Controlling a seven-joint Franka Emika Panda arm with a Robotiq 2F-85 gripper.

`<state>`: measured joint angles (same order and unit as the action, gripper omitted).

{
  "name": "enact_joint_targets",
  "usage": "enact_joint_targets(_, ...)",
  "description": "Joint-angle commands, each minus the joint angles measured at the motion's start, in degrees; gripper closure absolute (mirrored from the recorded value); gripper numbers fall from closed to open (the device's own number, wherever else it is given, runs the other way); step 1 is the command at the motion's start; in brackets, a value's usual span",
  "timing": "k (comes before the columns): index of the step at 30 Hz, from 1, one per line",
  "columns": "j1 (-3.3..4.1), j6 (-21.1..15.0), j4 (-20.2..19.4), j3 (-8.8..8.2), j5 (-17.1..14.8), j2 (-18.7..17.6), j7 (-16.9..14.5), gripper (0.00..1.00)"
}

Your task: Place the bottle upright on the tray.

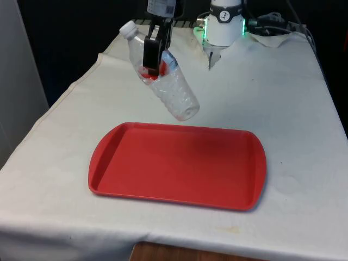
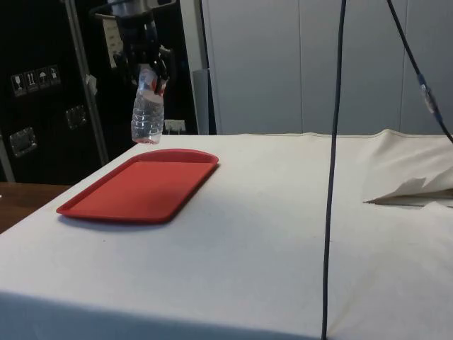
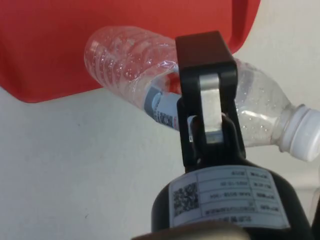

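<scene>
The end effector [image 1: 154,53] is clamped on a clear plastic bottle [image 1: 163,80], its two fingers [image 3: 206,107] pressed against the labelled middle of it. The bottle hangs in the air above the far edge of the red tray [image 1: 179,164], well clear of it and tilted, with its white cap [image 1: 127,29] up and away from the tray and its base nearest the tray. The tray lies flat on the white-clothed surface [image 1: 283,98] and holds nothing.
</scene>
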<state>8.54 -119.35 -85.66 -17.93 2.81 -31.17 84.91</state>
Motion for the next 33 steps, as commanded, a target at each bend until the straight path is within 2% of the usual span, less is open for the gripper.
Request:
enact_joint_targets(1, 0.34, 0.2, 0.5, -0.4, 0.6, -0.4, 1.1, 1.0)
enact_joint_targets(2, 0.4, 0.2, 0.9, -0.46, 1.5, -0.7, 1.7, 1.0)
enact_joint_targets(3, 0.0, 0.1, 0.5, 0.0, 1.3, -0.4, 1.0, 1.0)
enact_joint_targets(5, 0.4, 0.3, 1.2, -0.4, 2.3, -0.9, 2.3, 1.0)
enact_joint_targets(9, 0.4, 0.6, 2.1, -0.4, 4.3, -1.5, 3.9, 1.0)
enact_joint_targets(10, 0.06, 0.3, 1.6, 0.0, 3.8, -1.2, 3.0, 1.0)
enact_joint_targets(11, 0.4, 0.6, 2.2, -0.4, 4.7, -1.7, 4.2, 1.0)
enact_joint_targets(17, 0.46, 1.1, 3.3, -0.34, 7.3, -2.5, 6.4, 1.0)
enact_joint_targets(18, 0.17, 1.0, 2.9, 0.0, 7.0, -2.1, 5.6, 1.0)
enact_joint_targets(20, 0.52, 1.3, 3.7, -0.34, 8.0, -2.8, 7.0, 1.0)
enact_joint_targets(25, 0.74, 1.6, 4.4, -0.29, 9.8, -3.7, 9.0, 1.0)
enact_joint_targets(27, 0.52, 1.4, 4.1, 0.0, 10.0, -3.6, 8.7, 1.0)
enact_joint_targets(28, 0.8, 1.7, 4.6, -0.29, 10.4, -4.1, 9.6, 1.0)
enact_joint_targets(33, 1.03, 1.9, 5.5, -0.29, 12.3, -5.0, 11.7, 1.0)
